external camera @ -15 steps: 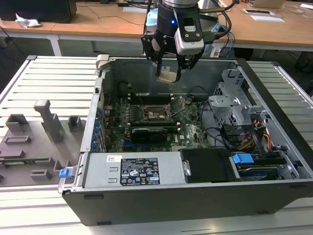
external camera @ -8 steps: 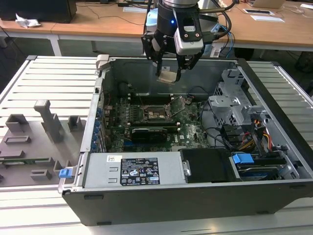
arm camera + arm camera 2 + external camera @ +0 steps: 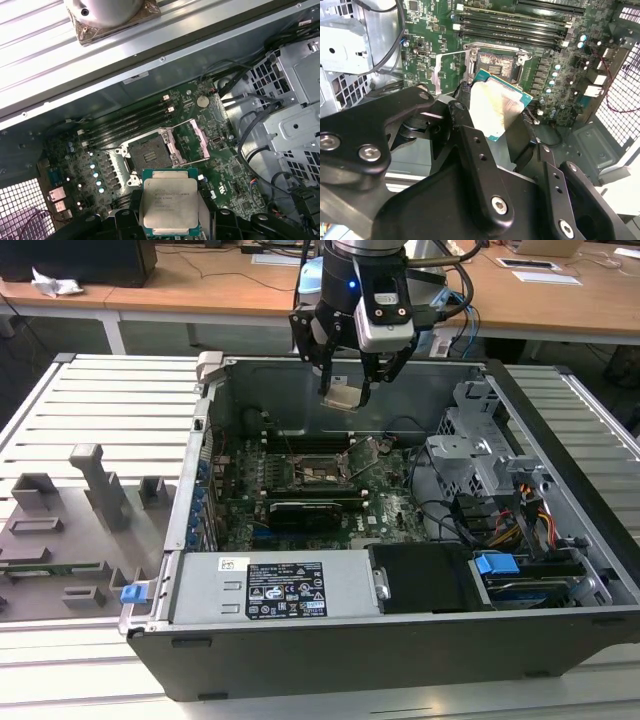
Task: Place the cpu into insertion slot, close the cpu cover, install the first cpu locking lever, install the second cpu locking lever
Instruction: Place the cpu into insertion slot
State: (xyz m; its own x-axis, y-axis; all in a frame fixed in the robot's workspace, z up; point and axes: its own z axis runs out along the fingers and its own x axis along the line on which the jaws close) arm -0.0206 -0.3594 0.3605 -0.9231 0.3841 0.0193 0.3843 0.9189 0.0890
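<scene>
One cpu was pinched flat in my gripper, hanging well above the insertion slot, not touching it. Slot looked bare; cpu cover stood tipped open just beside the slot. In both wrist views the cpu sat off the slot's centre, so I judged the slot lay below & a bit aside of the gripper

Black metal fingers with silver screws, light grey wrist housing, blue indicator light, black cables
</scene>
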